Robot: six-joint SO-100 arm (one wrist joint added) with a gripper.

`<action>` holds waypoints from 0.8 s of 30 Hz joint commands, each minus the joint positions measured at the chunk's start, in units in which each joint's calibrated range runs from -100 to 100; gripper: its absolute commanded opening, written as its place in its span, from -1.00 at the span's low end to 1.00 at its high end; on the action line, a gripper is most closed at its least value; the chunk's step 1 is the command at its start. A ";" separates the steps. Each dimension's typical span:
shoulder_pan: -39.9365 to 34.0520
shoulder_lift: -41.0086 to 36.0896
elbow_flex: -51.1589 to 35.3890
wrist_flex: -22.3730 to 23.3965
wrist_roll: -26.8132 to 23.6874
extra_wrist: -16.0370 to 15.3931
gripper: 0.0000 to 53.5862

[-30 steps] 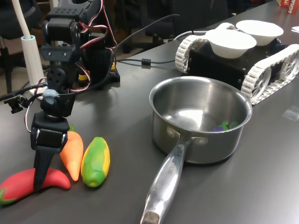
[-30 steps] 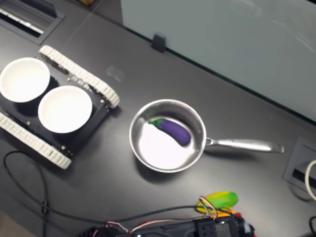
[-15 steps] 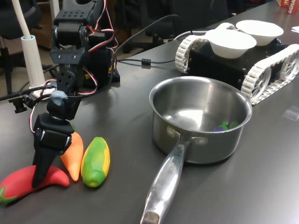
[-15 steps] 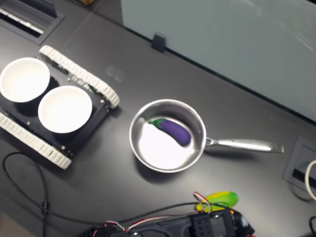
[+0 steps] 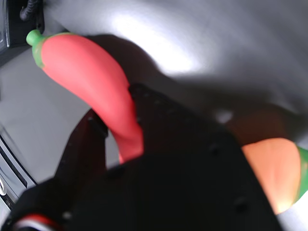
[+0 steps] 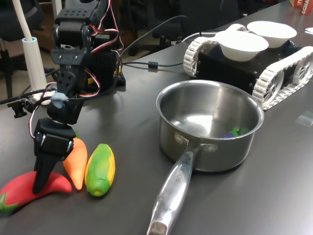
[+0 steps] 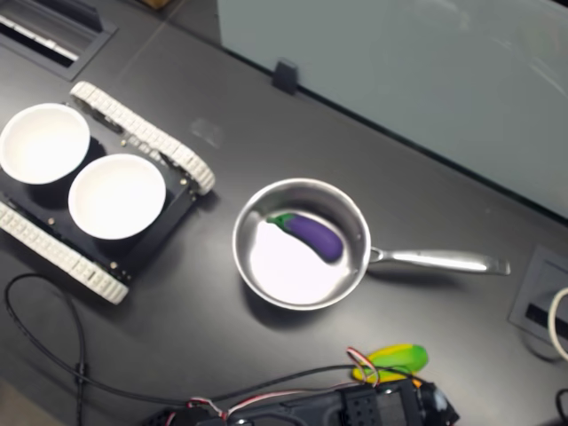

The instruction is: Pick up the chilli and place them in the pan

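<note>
Pincer (image 6: 41, 183) fingers stand on both sides of the chilli (image 6: 27, 190) and grasp it on the tabletop (image 6: 122, 122), just beside the orange carrot (image 6: 76, 161).

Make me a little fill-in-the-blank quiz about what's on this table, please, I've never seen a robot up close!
1. The gripper is down on the red ____, which lies on the table.
2. Inside the pan lies a purple toy ____.
3. In the first exterior view, the carrot lies between the chilli and the ____.
4. The tracked vehicle carries two white ____.

Missing words: chilli; eggplant; corn; bowls
</note>
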 commanded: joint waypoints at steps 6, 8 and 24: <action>4.00 -6.67 2.68 2.32 -1.07 -5.37 -1.00; 4.46 -7.43 1.59 3.77 -1.12 -6.71 -1.00; 4.35 -10.81 -14.68 16.65 -3.86 -12.01 -1.00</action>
